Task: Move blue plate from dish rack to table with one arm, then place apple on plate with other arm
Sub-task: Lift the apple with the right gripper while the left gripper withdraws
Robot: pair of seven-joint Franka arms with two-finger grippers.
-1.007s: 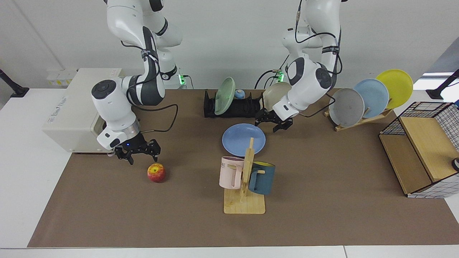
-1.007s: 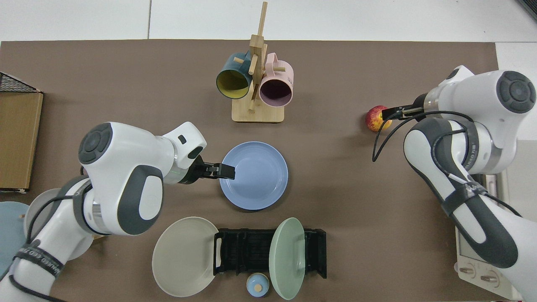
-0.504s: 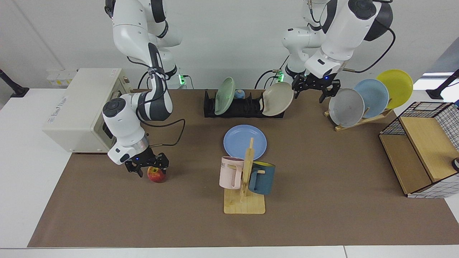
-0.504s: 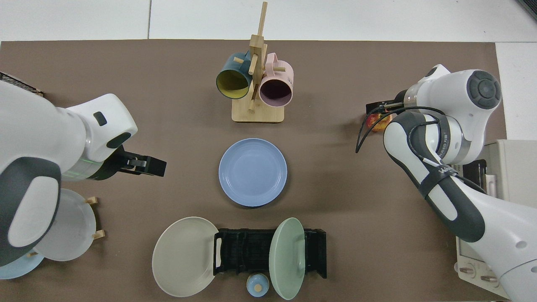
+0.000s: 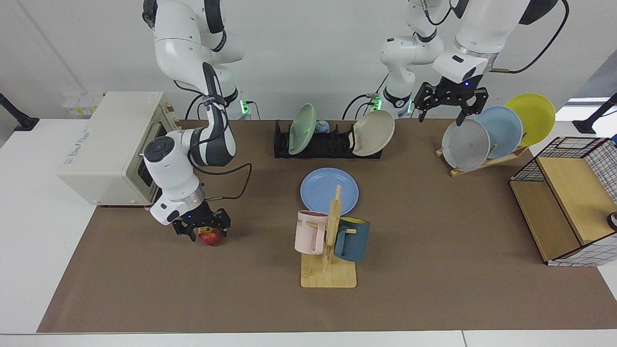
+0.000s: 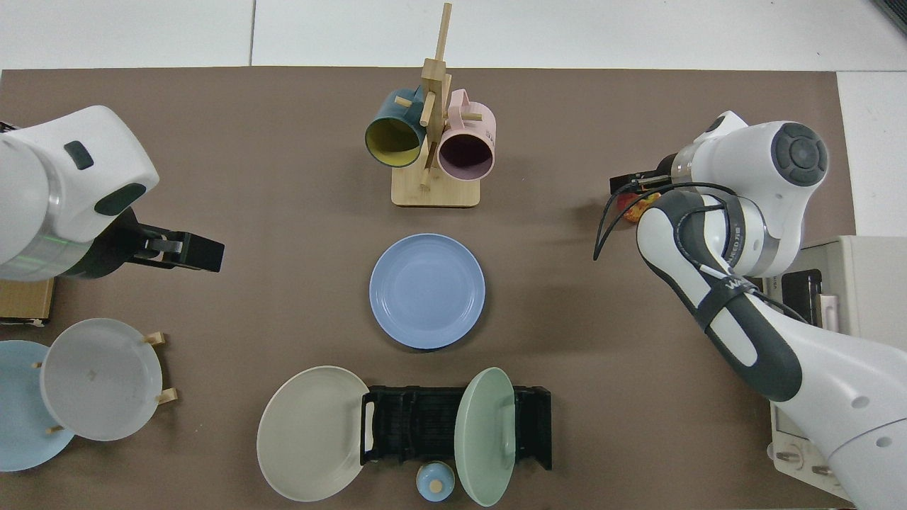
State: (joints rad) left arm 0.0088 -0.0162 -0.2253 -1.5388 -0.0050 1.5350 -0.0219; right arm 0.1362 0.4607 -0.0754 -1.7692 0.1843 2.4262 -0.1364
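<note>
While 1 apple [image 5: 210, 235] waits, 1 blue plate [image 5: 329, 190]

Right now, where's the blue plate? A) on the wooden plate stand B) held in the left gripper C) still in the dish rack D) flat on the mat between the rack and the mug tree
D: the blue plate lies flat on the mat, apart from the dish rack and the mug tree, with the left gripper raised away by the wooden stand and the right gripper down at the apple.
</note>
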